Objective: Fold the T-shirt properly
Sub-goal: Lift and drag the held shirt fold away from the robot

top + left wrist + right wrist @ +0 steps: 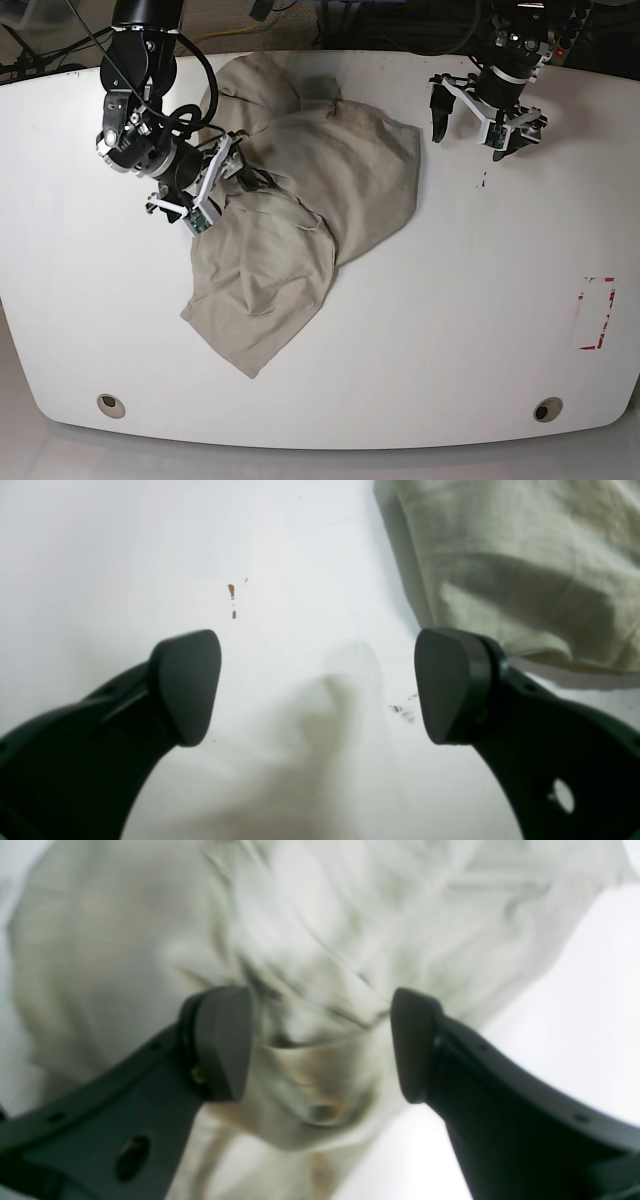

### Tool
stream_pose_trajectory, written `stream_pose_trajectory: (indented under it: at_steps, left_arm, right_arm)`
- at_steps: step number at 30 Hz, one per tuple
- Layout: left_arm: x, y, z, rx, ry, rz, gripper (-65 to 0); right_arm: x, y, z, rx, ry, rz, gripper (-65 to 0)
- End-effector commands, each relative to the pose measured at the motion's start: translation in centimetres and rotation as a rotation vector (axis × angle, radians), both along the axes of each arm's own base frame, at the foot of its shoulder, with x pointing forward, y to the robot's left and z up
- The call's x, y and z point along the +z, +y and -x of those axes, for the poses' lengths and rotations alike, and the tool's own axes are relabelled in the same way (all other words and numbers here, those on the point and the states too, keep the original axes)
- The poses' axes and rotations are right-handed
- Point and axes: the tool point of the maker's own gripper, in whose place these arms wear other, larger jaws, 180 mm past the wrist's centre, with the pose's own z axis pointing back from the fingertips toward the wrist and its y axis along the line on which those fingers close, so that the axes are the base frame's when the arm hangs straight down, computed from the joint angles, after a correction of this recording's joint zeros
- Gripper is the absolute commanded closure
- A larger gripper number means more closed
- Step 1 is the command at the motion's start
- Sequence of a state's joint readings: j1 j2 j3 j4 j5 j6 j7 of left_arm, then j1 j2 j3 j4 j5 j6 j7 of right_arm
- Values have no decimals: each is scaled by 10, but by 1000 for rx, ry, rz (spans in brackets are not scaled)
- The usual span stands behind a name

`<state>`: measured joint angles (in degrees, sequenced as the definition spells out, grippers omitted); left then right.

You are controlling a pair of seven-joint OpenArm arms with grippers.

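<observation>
Now | T-shirt (300, 210): beige, wrinkled, bunched | left tool (320, 687): spread | right tool (322, 1045): spread over cloth

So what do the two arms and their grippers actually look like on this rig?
Both arms are black with grey and white joint housings, and black cables loop along the right one. The left gripper and right gripper have white bodies in the base view. Up close, the fingers are dark curved struts with holes, ending in smooth rounded matte pads.
</observation>
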<state>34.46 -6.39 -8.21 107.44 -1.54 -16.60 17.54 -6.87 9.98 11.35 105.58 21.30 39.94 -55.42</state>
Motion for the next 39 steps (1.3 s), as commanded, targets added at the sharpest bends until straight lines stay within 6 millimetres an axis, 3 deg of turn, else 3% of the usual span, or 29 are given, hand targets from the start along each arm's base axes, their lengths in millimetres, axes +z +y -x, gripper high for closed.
stream_pose_trajectory:
  at_steps: [1, 6, 10, 21, 31, 39]
  left_arm:
    - [8, -1, -4, -4, -35, 8, -572]
    - [4, 0, -2, -1, -23, 9, -572]
    - [5, 1, -6, 0, -30, 9, -572]
    - [5, 1, -6, 0, -31, 9, -572]
    - [5, 1, -7, 0, -33, 9, -572]
    - [8, 1, -15, 2, -50, 9, -572]
  right_arm:
    - [6, -17, -19, -46, -13, -1, -420]
    - [-8, -47, -39, -131, 74, 8, -417]
    - [-21, -64, -41, -180, 161, 4, -417]
    - [-27, -31, -19, -113, 241, -183, -415]
    - [-37, -10, -5, -59, 270, -200, -407]
    - [-39, -10, -3, -60, 274, -203, -225]
